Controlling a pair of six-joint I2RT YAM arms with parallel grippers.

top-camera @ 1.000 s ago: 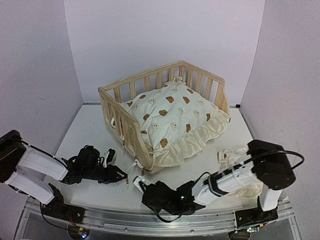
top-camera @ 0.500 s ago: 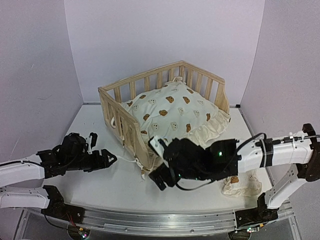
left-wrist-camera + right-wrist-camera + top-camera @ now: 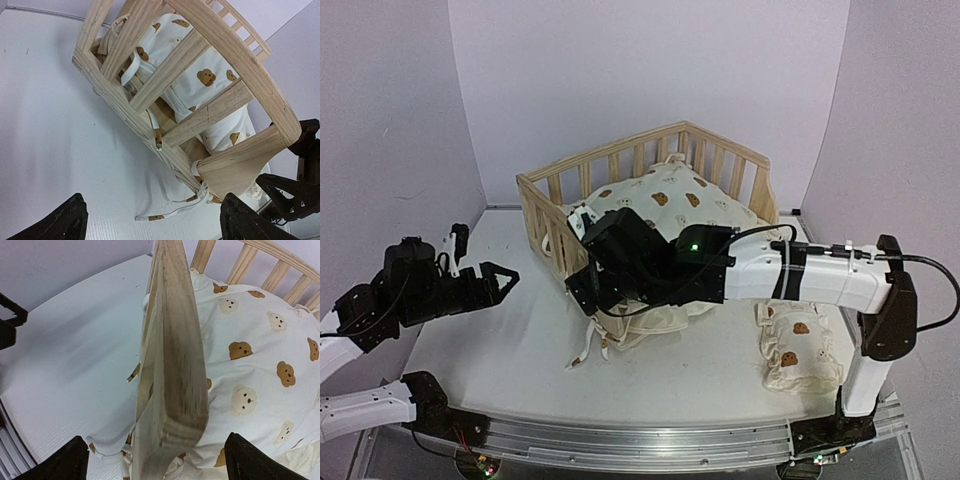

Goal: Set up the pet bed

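Right gripper (image 3: pixel 588 283) reaches across from the right side to the near end of the bed's left rail. Its wrist view shows the jaws spread wide with the rail's end post between them (image 3: pixel 157 460). Neither fingertip presses the wood, so it has hold of nothing. Left gripper (image 3: pixel 503 280) hangs above the left part of the table (image 3: pixel 510 350), well apart from the bed. Its jaws are also wide open and empty (image 3: pixel 150 225), and they point at the outside of the same rail.

On the white table, the bed (image 3: pixel 620 155) stands at the middle toward the back. Slatted rails close its left, back and right sides, and the open side faces the arms. In the left wrist view its plank base and the left rail's slats (image 3: pixel 215 115) fill the upper right of the frame.

Inside lies the cushion (image 3: pixel 670 195), cream with brown bear faces. It is puffed up against the rails (image 3: pixel 250 365), and its frilled edge spills out of the open front under the right arm.

The pillow (image 3: pixel 800 345), in matching print, lies on the table at the near right, apart from the bed and close to the right arm's base.

Two tie (image 3: pixel 582 350) ends trail from the front left corner onto the table, lying loose (image 3: pixel 165 215).
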